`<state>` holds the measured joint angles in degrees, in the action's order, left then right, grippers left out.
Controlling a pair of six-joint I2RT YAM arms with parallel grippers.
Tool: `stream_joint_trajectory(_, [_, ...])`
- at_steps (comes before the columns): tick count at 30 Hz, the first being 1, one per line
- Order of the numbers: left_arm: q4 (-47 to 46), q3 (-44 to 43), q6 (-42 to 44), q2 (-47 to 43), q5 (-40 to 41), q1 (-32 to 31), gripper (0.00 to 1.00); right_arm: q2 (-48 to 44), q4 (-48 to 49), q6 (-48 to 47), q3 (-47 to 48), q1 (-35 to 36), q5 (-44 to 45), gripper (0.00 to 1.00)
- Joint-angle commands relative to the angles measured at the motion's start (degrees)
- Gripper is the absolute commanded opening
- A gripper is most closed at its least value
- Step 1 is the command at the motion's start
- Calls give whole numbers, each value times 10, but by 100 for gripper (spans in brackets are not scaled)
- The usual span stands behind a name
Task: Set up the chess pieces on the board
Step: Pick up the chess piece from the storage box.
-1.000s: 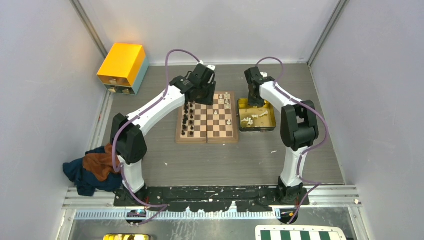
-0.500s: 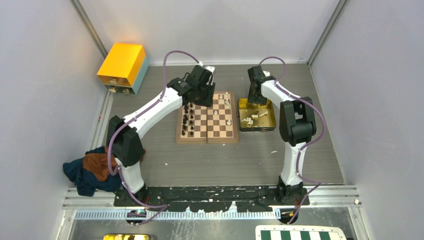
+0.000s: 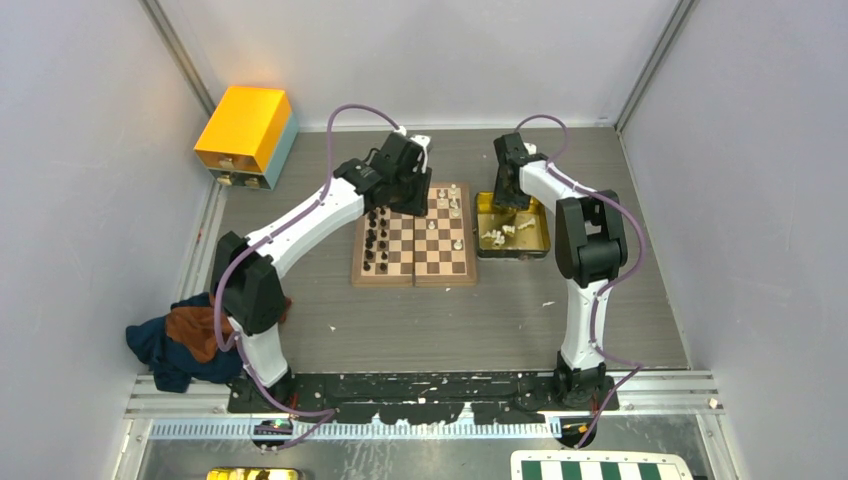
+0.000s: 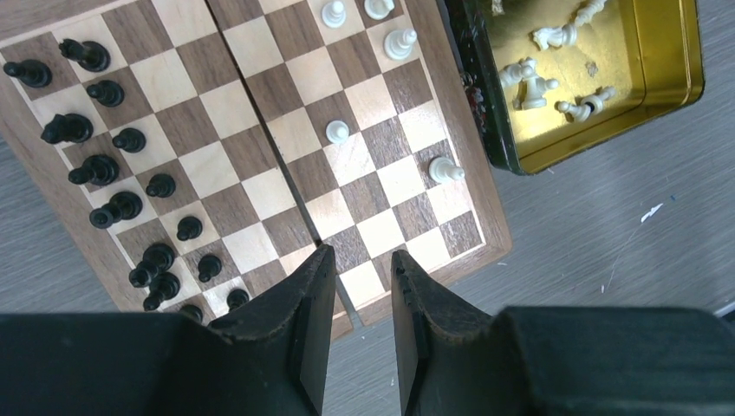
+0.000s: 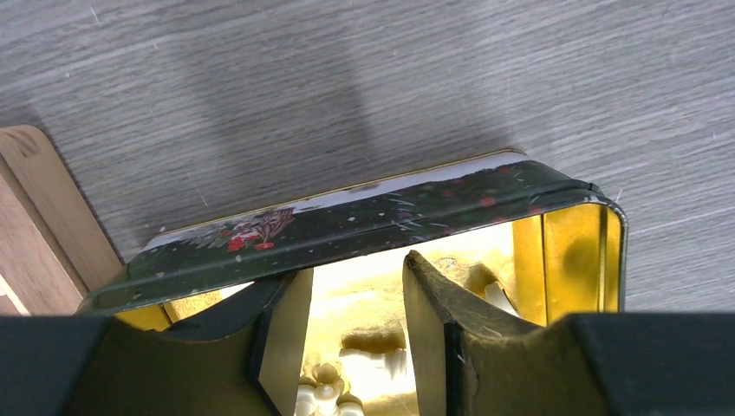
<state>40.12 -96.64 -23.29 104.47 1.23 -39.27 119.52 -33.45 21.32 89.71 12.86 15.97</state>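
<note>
The wooden board (image 3: 413, 281) lies between both arms. Black chess pieces (image 3: 375, 235) stand in two files along its left side (image 4: 113, 165). A few white pieces (image 3: 455, 205) stand on its right half (image 4: 337, 132). More white pieces (image 3: 505, 235) lie loose in the gold tin (image 3: 541, 247) beside the board. My left gripper (image 3: 408, 190) hovers over the board's far edge, its jaws (image 4: 360, 256) slightly apart with nothing between them. My right gripper (image 3: 510, 198) is open inside the tin (image 5: 364, 221), with white pieces (image 5: 368, 364) lying under its fingers (image 5: 355, 269).
A yellow box (image 3: 245, 130) stands at the far left corner. A heap of blue and brown cloth (image 3: 185, 340) lies near the left arm's base. A green-and-white checkered board (image 3: 600, 467) pokes in at the bottom right, below the table's rail.
The right gripper has opened wider and the tin has shifted slightly toward the far side. The left arm has drawn back a little to the left over the board's far edge.
</note>
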Motion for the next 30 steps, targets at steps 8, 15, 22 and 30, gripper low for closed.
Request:
stream_joint_trajectory(8, [-89, 84, -3, -75, -25, 0, 32, 4, 58, -20, 2, -5, 19, 47])
stream_joint_trajectory(15, [-119, 123, -8, -97, -25, -2, 31, 18, 65, -45, 13, -6, 21, 45])
stream_joint_trajectory(22, [-141, 148, -14, -111, -17, -3, 31, 32, 60, -48, 23, -8, -6, 33])
stream_joint_trajectory(30, [-117, 121, -23, -105, -16, -3, 31, 5, 46, -33, 6, -9, -13, 8])
